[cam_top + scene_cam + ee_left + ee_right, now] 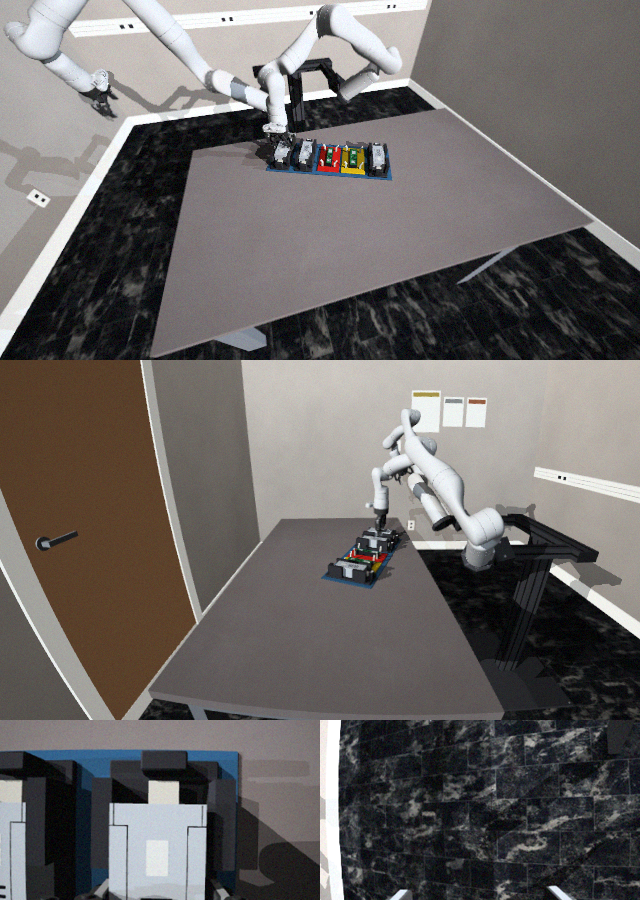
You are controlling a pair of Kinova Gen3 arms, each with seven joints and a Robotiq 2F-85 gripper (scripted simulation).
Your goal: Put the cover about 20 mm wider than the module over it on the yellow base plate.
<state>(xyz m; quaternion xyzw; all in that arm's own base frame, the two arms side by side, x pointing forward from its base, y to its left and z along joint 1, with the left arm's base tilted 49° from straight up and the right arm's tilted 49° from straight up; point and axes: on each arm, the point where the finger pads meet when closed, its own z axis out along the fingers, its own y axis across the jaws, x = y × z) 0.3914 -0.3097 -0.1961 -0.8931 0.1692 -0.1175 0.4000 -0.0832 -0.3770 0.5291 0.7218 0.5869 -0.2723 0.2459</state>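
Note:
A light grey cover (282,155) (137,816) sits in the end holder under my left gripper (280,142) (160,890). That gripper is partly open; its fingers stand close beside the cover's two long sides. Contact cannot be told. A second cover (306,154) (18,848) sits in the neighbouring holder, a third cover (378,157) (351,565) in the holder at the opposite end. The yellow plate (353,171) bears a green module (353,157) between white posts. My right gripper (106,106) (477,893) is open and empty, far from the holders.
A red plate (327,168) with another green module (330,156) and white posts lies between the second cover's holder and the yellow plate. All stand on a blue board (292,172) (86,757) on the grey table (350,240). Black holder walls rise beside the covers.

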